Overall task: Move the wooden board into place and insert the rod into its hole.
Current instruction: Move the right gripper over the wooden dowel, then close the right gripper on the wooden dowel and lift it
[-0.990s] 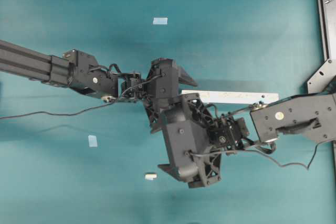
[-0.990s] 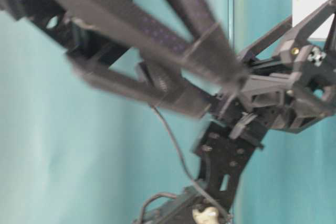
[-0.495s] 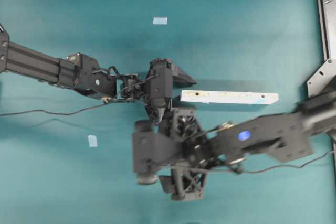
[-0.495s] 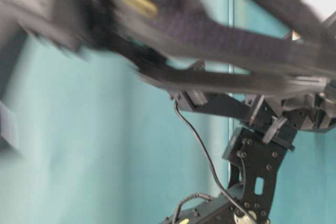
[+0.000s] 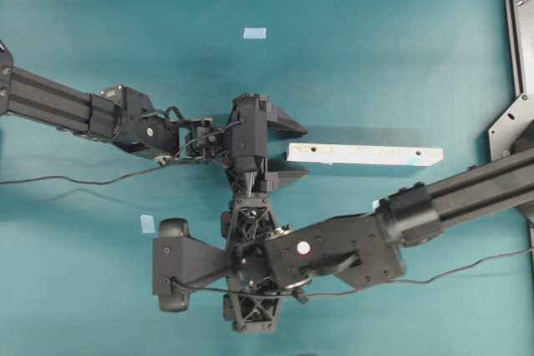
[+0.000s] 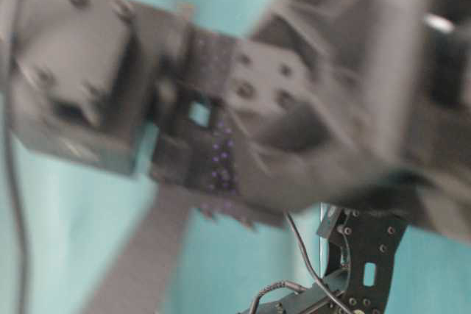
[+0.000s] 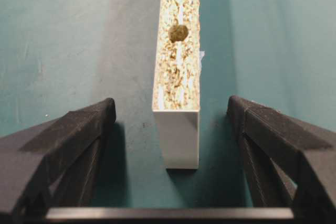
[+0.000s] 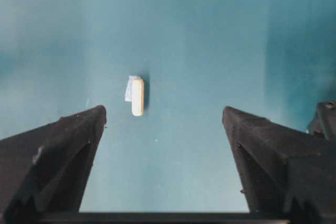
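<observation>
The wooden board (image 5: pixel 365 154) lies flat right of centre, a pale strip with small dark holes; in the left wrist view the board (image 7: pixel 177 66) shows its speckled top and one hole. My left gripper (image 5: pixel 288 152) is open, and the board's near end lies between its fingertips (image 7: pixel 105 109) untouched. The rod (image 8: pixel 137 96), a tiny cream peg on a scrap of blue tape, lies ahead of my open right gripper (image 8: pixel 164 113), nearer its left finger. From overhead the right gripper (image 5: pixel 250 277) points down and hides the rod.
Pale-blue tape squares lie at the back (image 5: pixel 254 33) and at the left (image 5: pixel 148 223). A metal frame (image 5: pixel 513 39) runs along the right edge. The two arms stand close together at mid-table. The table-level view is filled by a blurred arm (image 6: pixel 243 123).
My right arm has swung left and toward the front, and its gripper now hangs over the spot where the rod lay. The left gripper and the board have barely moved.
</observation>
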You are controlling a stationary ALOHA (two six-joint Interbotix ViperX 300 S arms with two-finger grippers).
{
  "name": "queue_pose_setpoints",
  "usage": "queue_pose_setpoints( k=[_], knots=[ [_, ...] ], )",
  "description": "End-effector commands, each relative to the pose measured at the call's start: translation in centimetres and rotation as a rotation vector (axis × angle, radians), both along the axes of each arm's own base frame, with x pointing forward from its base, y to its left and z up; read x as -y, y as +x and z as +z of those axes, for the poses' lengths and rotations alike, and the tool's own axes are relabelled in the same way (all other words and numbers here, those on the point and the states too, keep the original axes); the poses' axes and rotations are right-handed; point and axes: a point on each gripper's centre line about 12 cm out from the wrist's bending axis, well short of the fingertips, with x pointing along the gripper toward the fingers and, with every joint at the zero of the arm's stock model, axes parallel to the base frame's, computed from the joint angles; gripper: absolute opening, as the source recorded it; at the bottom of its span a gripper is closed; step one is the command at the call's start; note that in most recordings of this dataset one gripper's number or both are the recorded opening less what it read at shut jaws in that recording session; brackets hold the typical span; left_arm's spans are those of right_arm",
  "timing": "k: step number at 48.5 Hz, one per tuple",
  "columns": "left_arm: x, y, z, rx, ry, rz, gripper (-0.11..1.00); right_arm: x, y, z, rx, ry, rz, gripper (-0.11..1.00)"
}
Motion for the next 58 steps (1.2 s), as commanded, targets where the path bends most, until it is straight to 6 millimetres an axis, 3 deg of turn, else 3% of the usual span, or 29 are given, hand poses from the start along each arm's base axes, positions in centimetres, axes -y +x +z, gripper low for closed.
queue_pose_setpoints(
  k=[1, 32, 46, 58],
  knots=[
    [-0.1, 0.1, 1.1, 0.022, -0.002, 0.001, 0.84, 0.2, 0.7, 1.3, 0.013, 0.031, -0.022, 0.95],
    [-0.1, 0.0, 0.8, 0.013, -0.003, 0.002, 0.84, 0.0, 1.9, -2.3, -0.017, 0.080, -0.059, 0.94],
    [0.1, 0.0, 0.9, 0.014, -0.003, -0.001, 0.84, -0.3, 1.9, -3.3, -0.027, 0.079, -0.059, 0.75],
    [0.3, 0.0, 0.8, 0.012, -0.003, -0.006, 0.84, -1.0, 1.7, -3.4, -0.033, 0.089, -0.051, 0.71]
  ],
)
